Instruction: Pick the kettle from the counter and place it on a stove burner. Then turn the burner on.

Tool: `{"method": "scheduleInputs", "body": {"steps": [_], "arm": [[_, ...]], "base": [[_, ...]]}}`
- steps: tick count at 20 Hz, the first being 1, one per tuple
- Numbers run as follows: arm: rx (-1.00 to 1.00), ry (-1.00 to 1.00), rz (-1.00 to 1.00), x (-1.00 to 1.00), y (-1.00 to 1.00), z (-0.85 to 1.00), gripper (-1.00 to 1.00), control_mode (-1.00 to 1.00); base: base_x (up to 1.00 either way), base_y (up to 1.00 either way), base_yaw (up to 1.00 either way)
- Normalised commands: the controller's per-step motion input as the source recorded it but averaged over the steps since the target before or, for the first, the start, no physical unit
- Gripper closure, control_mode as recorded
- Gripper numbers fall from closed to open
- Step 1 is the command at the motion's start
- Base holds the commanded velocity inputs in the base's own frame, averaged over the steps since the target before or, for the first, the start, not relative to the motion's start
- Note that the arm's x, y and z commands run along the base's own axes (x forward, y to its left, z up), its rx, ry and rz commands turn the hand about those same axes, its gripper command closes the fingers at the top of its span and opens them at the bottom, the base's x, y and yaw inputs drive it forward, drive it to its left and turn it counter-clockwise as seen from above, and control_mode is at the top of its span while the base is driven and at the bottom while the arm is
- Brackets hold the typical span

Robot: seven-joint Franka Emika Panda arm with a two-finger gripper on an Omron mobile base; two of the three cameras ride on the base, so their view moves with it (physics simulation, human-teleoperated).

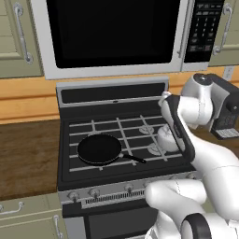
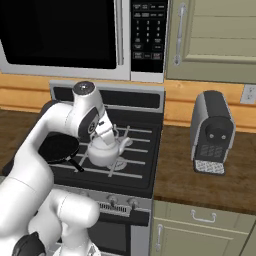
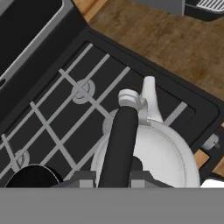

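End effector (image 3: 114,177) clamped on the kettle's (image 3: 162,153) dark handle, over the stove (image 3: 52,105) grates.

Black stove (image 1: 100,179) set into the dark wood counter (image 1: 25,156), grates crossing its top. At nine o'clock of the cooktop in the left base view, a black frying pan (image 1: 99,149), handle toward four o'clock. At three o'clock, white kettle (image 2: 104,151) over a right-hand stove burner (image 3: 83,90) area; contact with the grate unclear. On the counter right of the stove, a grey coffee machine (image 2: 213,132) against the backsplash.
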Motion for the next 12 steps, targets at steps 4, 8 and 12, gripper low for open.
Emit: {"method": "scheduleInputs", "body": {"steps": [4,8,12], "arm": [[0.01,0.0,0.02,0.33,0.16,0.0,1.0,-1.0],[0.0,0.0,0.0,0.32,0.02,0.0,1.0,-1.0],[0.0,0.0,0.0,0.12,0.0,-0.01,1.0,-1.0]], "base": [[0.0,0.0,0.0],[0.0,0.0,0.0],[0.0,0.0,0.0]]}}
